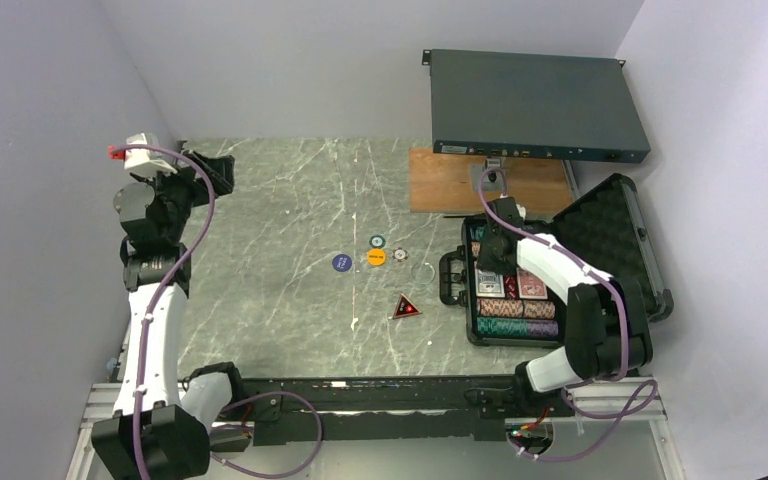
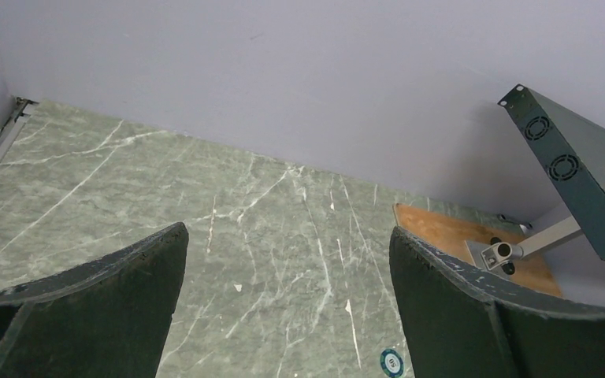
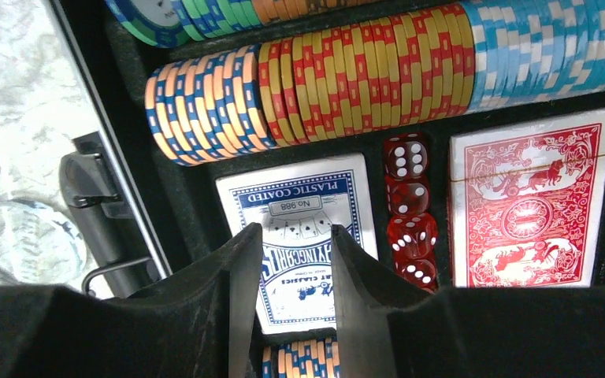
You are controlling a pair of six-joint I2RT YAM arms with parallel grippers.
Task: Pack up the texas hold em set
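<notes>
Near the tabletop's right edge the case (image 1: 610, 225) lies open, with chips (image 3: 347, 79), a red deck (image 3: 532, 205) and dice (image 3: 410, 205) in its foam slots. The right pincer (image 3: 293, 236) hangs over the blue deck (image 3: 307, 197), its jaws narrow with a slim gap and nothing between them. Toward the tabletop's middle, left of the case, lie the blue button (image 1: 341, 262), yellow button (image 1: 377, 257), teal button (image 1: 377, 241) and triangle (image 1: 406, 308). The left pincer (image 2: 287, 299), by the far-left corner, stands wide and empty.
</notes>
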